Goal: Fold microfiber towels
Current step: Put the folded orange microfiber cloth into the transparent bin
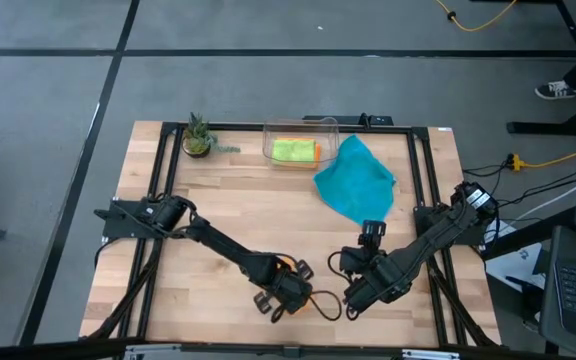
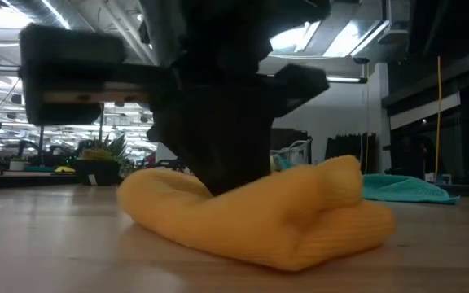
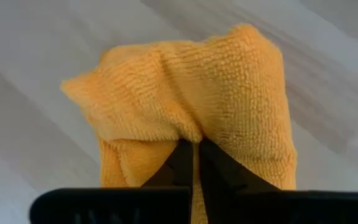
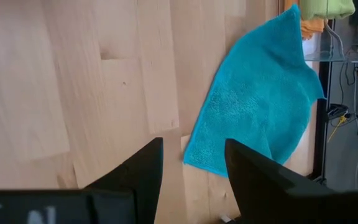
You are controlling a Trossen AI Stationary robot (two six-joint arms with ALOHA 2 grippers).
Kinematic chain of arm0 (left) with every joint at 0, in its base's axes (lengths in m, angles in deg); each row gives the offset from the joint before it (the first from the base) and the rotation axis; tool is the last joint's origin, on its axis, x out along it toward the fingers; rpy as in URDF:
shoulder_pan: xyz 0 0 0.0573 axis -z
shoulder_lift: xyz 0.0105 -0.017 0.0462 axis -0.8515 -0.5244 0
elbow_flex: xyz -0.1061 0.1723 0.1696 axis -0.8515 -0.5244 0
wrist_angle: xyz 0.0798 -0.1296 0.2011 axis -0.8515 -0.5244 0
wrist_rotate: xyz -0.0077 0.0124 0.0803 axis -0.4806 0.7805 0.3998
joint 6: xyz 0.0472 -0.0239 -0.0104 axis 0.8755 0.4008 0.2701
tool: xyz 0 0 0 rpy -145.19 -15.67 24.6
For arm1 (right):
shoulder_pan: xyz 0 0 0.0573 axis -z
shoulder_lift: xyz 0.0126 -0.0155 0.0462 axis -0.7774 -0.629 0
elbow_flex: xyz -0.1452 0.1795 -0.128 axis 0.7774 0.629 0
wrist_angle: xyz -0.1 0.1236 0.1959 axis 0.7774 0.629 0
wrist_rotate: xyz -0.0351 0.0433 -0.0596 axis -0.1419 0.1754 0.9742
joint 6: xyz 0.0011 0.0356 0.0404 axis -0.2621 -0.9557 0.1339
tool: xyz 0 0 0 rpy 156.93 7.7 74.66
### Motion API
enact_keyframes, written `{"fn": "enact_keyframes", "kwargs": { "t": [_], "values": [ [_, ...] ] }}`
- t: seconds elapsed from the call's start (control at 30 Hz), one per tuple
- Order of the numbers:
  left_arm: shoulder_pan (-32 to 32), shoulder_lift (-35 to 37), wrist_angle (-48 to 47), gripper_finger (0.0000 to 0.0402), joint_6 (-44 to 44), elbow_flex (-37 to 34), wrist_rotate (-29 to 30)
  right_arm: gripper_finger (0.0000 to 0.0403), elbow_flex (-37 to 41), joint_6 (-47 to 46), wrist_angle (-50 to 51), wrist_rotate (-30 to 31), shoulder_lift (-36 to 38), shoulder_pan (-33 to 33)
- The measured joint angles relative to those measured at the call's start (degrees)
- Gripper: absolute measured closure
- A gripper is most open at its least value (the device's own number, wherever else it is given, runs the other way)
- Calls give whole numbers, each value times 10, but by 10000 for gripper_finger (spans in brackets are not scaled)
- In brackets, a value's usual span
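- The pale wooden bench carries everything. Its near edge is where the fold is being made, so any drag should run along bare wood and stay well apart from the other cloths.
- The teal square microfiber towel lies flat toward the far right, one corner by the clear plastic bin, which holds a lime green cloth and a bit of orange. These wait their turn.
- The soft orange microfiber towel sits bunched at the near middle of the bench, already doubled into a thick roll in the low view.
- The left pincer is closed on a pinch of that orange fabric near its middle. To fold well, I would regrip at an edge, lift only enough to clear the layer beneath, carry the edge straight across to meet the opposite one, and lower before letting go, so the bulge flattens instead of rolling.
- The right pincer hangs with fingers apart over bare wood near the teal towel, holding nothing. It could pin the orange cloth's free side.
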Motion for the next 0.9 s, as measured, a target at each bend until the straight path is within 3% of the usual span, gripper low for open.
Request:
{"fn": "enact_keyframes", "kwargs": {
  "t": [0.13, 0.23, 0.4, 0.6, 0.77, 0.9],
  "values": [
    [0, 0, -4, 399, 107, 0, 3, 228, 0, 0, -10, 0, 0, 0],
    [5, 0, -10, 401, 173, 2, 43, 228, 0, 0, -15, 0, 0, 0],
    [15, -10, -85, 401, 168, 63, 125, 228, 0, 0, -24, 0, 0, 0],
    [31, -13, -187, 401, 121, 178, 161, 228, 0, 0, -24, 0, 0, 0],
    [49, -14, -292, 401, -51, 245, 167, 228, 0, 0, -24, 0, 0, 0],
    [58, -12, -302, 401, -97, 261, 169, 228, 0, 2, -24, 0, 0, 0]
  ]
}}
